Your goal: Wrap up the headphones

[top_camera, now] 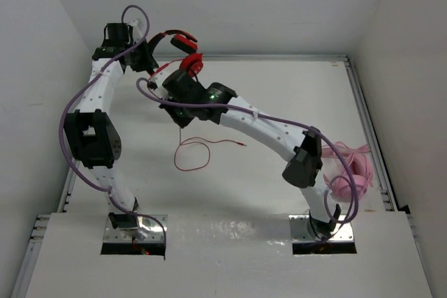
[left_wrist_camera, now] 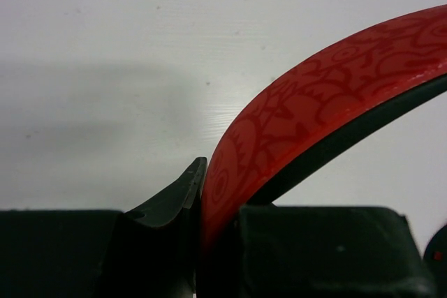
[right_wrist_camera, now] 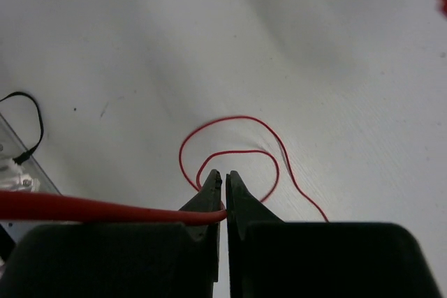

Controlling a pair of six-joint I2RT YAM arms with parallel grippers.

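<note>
The red headphones (top_camera: 183, 48) hang in the air at the back left of the table. My left gripper (top_camera: 149, 52) is shut on their red patterned headband (left_wrist_camera: 307, 109), which shows its black inner lining in the left wrist view. My right gripper (top_camera: 180, 115) is just below the headphones and is shut on the thin red cable (right_wrist_camera: 105, 209), which enters the jaws from the left. The rest of the cable (top_camera: 192, 151) lies looped on the white table below, also seen as loops in the right wrist view (right_wrist_camera: 237, 155).
Pale pink headphones (top_camera: 349, 172) with a pink cable lie at the right of the table, beside my right arm's elbow. A metal rail (top_camera: 367, 123) runs along the table's right edge. A thin black wire (right_wrist_camera: 31, 123) lies at the table's edge.
</note>
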